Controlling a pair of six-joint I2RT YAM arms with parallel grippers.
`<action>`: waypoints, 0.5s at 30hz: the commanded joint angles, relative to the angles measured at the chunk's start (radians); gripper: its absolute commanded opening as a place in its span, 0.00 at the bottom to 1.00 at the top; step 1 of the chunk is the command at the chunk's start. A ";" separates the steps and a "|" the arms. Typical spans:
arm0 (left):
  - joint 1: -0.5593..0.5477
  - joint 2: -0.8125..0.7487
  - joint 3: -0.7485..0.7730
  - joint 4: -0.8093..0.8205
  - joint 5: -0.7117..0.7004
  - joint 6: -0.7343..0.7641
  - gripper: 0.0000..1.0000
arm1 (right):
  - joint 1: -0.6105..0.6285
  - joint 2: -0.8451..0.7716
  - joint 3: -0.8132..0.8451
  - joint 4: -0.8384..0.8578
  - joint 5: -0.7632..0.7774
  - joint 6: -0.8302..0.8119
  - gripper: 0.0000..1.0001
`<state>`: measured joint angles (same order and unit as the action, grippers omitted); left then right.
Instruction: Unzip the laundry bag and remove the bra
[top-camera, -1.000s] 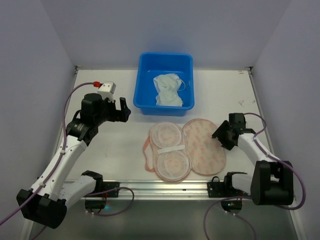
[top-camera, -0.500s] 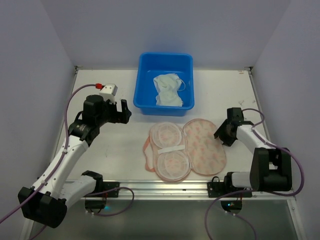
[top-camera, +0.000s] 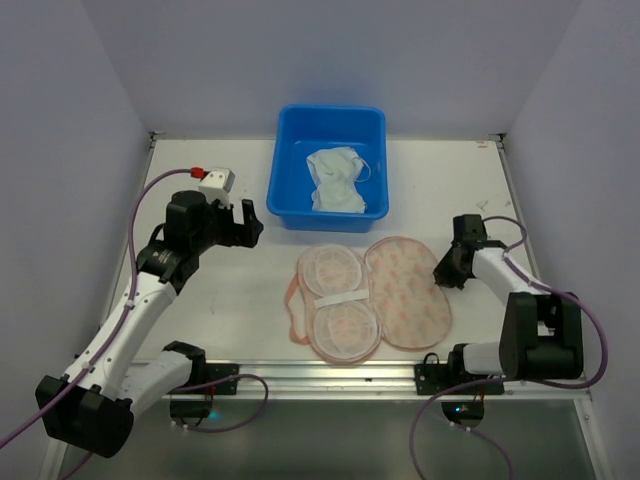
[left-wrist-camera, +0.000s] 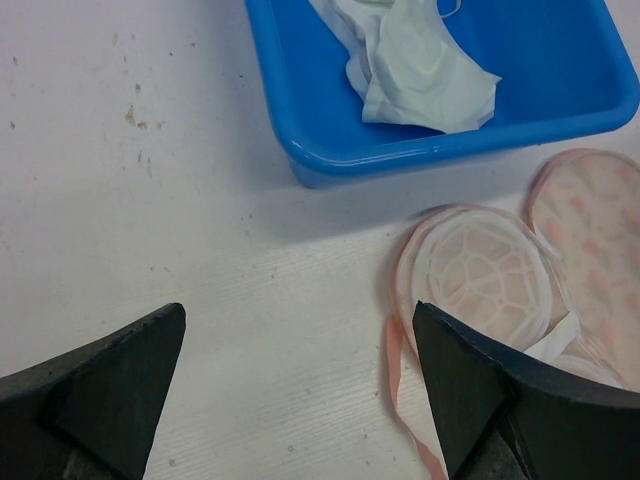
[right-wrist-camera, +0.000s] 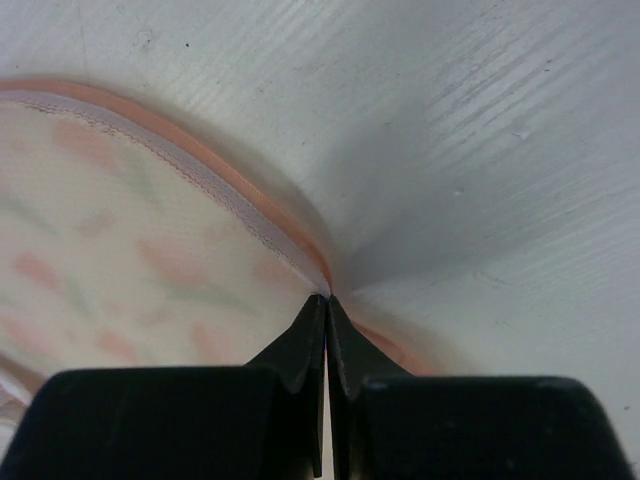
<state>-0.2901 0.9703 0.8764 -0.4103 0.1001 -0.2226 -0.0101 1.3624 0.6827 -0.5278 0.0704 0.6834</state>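
Observation:
The laundry bag (top-camera: 400, 295) lies spread open in two halves on the table, near the front: a cream orange-printed half on the right, and mesh domes (top-camera: 340, 300) on the left. My right gripper (top-camera: 441, 275) sits low at its right edge. In the right wrist view it (right-wrist-camera: 327, 297) is shut on the bag's pink zipper edging (right-wrist-camera: 250, 215), which puckers up into the tips. The pale mint-white bra (top-camera: 335, 180) lies crumpled in the blue tub (top-camera: 330, 112). My left gripper (top-camera: 243, 222) hovers open and holds nothing, left of the tub and bag (left-wrist-camera: 480, 270).
The blue tub (left-wrist-camera: 330, 150) stands at the back centre, just behind the bag. A loose pink strap (left-wrist-camera: 393, 370) trails from the bag's left side. White walls close in the table on three sides. A metal rail (top-camera: 320, 375) runs along the front edge.
My right gripper has closed from partly open to shut on the bag's right edge, shifting slightly to the right. My left arm has moved a little and stays open.

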 joint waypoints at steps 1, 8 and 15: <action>0.005 -0.010 -0.005 0.050 0.015 0.020 1.00 | 0.030 -0.101 0.064 -0.066 0.075 -0.024 0.00; 0.005 -0.004 -0.007 0.051 0.016 0.020 1.00 | 0.191 -0.215 0.213 -0.280 0.229 -0.030 0.00; 0.005 0.001 -0.008 0.051 0.018 0.020 1.00 | 0.380 -0.240 0.377 -0.483 0.356 0.011 0.00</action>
<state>-0.2901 0.9707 0.8719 -0.4057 0.1051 -0.2211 0.3164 1.1419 0.9905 -0.8619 0.3195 0.6701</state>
